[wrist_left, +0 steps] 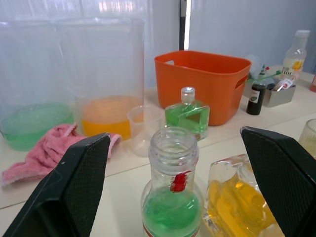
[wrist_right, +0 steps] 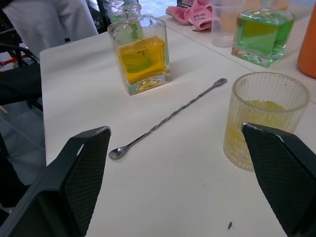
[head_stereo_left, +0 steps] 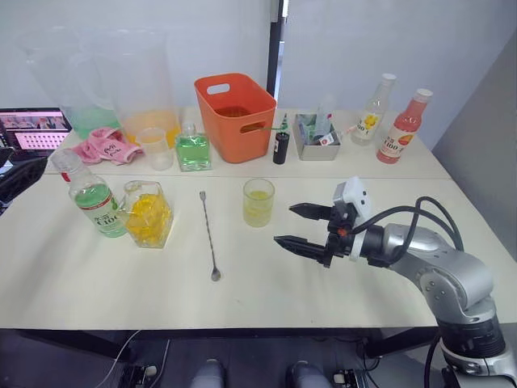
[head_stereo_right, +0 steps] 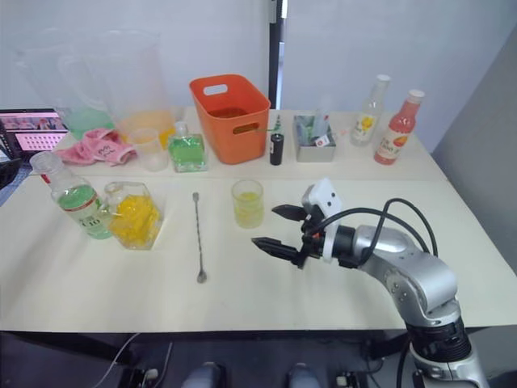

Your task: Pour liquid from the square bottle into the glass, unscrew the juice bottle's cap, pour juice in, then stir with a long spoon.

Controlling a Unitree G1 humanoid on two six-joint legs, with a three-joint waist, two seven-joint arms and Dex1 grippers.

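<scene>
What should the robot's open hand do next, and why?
Probably move the open right gripper toward the long metal spoon lying flat on the table. The ribbed glass already holds yellow liquid, and the round green-liquid juice bottle stands uncapped, so stirring looks like what remains.

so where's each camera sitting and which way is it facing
Left and right eye views: on the head, looking forward and down at the table; the right gripper shows, open, near the glass.
Left wrist view: on the left wrist, facing the open juice bottle; own fingers show.
Right wrist view: on the right wrist, facing spoon and glass; own fingers show.
Shared by both wrist views: the square bottle.
</scene>
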